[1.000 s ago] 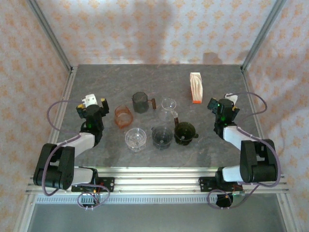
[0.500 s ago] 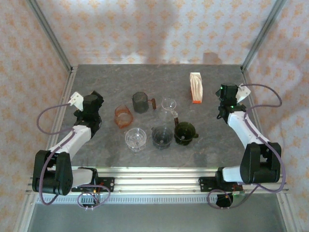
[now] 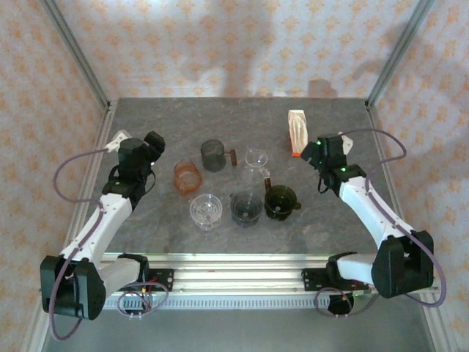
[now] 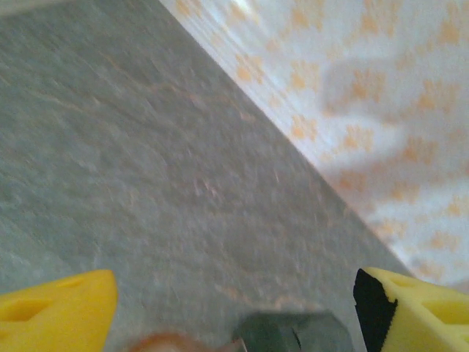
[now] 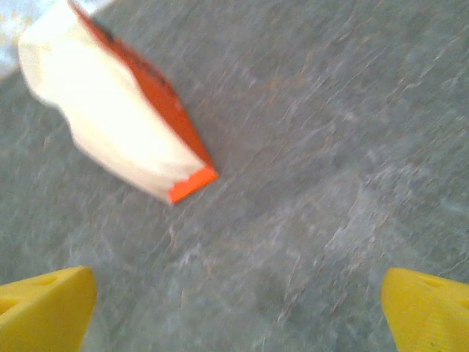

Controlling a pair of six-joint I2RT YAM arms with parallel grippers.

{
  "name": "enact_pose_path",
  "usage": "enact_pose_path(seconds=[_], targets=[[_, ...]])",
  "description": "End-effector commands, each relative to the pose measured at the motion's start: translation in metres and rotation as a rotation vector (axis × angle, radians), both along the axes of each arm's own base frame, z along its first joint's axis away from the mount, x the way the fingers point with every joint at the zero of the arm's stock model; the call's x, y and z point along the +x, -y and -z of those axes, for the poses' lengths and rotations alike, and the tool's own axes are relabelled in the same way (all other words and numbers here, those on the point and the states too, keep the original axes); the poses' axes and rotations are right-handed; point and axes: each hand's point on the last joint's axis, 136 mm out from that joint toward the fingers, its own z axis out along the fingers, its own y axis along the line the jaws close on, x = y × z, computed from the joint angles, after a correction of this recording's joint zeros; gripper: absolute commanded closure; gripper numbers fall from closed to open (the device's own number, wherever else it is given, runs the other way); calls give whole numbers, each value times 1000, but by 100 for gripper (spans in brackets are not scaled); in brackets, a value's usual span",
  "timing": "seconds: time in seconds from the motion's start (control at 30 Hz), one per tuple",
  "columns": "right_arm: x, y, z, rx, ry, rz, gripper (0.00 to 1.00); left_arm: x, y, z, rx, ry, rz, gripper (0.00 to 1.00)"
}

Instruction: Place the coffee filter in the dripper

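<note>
1. Two grippers were checked. The left gripper [image 3: 152, 144] sat at the left of the top view. In its wrist view [image 4: 234, 308] the yellow fingers [image 4: 58, 304] were spread wide, with nothing between them.
2. The right gripper [image 3: 311, 151] sat right of centre in the top view, just right of the filter pack's lower end. Its wrist view [image 5: 238, 312] showed the fingers [image 5: 44, 308] spread wide and empty, apart from the pack.
3. The filter pack was at the upper right of the table [image 3: 146, 227], and at the upper left of the right wrist view [image 5: 117, 132]. It was white with an orange edge. Whether it stood or lay could not be told.
4. Three funnel-shaped vessels were lined up at lower centre of the top view: a clear dripper [image 3: 206, 211], a grey dripper [image 3: 246, 207] and a dark dripper [image 3: 281, 202]. None held a filter. Which one was meant could not be told.
5. Handling, as judged: paper filters are light, thin and limp, crease easily, and tend to cling together. The pack looked soft-sided. The best hold would be a gentle pinch on a filter's exposed rim or seam, since a hard squeeze would crumple it.
6. Markings: no brand, label or writing could be read. The top view was too small and the wrist view too blurred.
</note>
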Motion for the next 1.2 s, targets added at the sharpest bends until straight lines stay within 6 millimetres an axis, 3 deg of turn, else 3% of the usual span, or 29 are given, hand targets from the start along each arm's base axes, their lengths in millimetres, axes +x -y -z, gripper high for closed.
enact_pose_path(seconds=[0.0,0.17,0.23,0.33,0.5,0.7,0.83,1.03,1.17], targets=[[-14,-24,-3,-32,-54,-121,0,-35,33,41,43,-222,143,16],[-32,-57,-1,-59,-75,-260,1,-63,82,53,89,-263,338,13],[-42,-70,-7,-53,-65,-316,0,-79,93,60,158,-313,387,13],[-62,-91,-6,-64,-89,-413,0,-100,95,68,190,-352,412,12],[-108,-122,4,-73,-150,-559,0,-117,86,76,165,-346,394,9],[-163,-153,20,-91,-206,-715,1,-119,85,86,161,-372,385,8],[-189,-178,43,-88,-260,-812,5,-113,89,82,152,-366,387,7],[-195,-204,86,-91,-317,-845,17,-112,87,80,150,-370,383,6],[-186,-221,94,-106,-307,-867,21,-115,83,81,138,-376,378,6]])
